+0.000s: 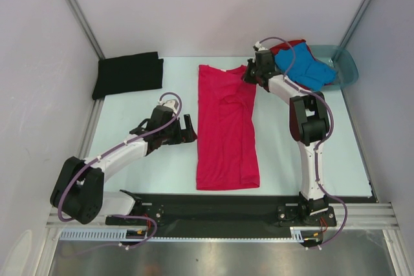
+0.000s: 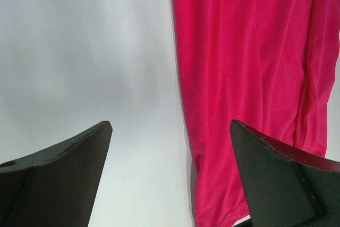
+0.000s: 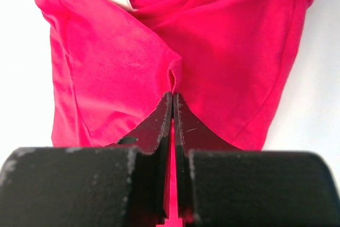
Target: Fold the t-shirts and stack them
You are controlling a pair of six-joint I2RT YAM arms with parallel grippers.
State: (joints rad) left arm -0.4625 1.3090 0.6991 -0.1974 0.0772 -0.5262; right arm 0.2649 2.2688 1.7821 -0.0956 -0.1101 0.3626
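The pink t-shirt (image 1: 226, 134) is lying lengthwise on the table (image 1: 119, 111); the left gripper (image 1: 189, 128) is hanging spread just beside its left edge; the right gripper (image 1: 249, 74) is meeting its far right corner; the black t-shirt (image 1: 127, 74) is lying folded far left.

Corner t-shirt (image 1: 127, 74) lying far left on table (image 1: 343, 147), central t-shirt (image 1: 226, 127) lying mid-table, two further t-shirts (image 1: 307, 69) sitting in basin (image 1: 349, 63) far right

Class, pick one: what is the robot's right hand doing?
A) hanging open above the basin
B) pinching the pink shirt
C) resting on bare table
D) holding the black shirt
B: the right wrist view shows the right hand shut on a pinched fold of the pink shirt.
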